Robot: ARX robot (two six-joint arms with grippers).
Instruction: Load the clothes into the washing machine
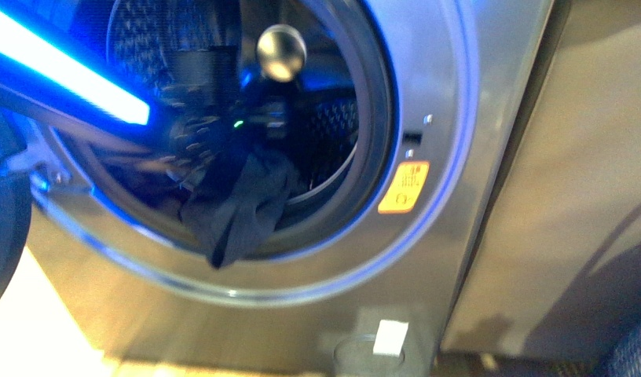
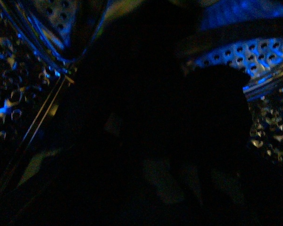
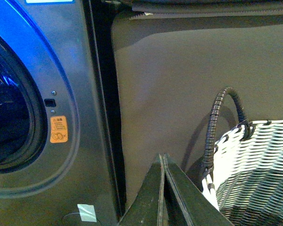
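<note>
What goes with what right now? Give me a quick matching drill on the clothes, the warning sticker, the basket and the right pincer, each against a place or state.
Things:
1. clothes
2. warning sticker
3. basket
4. right pincer

Places or states:
A. orange, on the washing machine front beside the porthole ring
B. white woven, dark handle, in front of the grey-brown cabinet
C. shut, holding nothing
D. dark, draped over the lower lip of the drum mouth

Pairs: 1-D, 2-A, 3-B, 4-C
</note>
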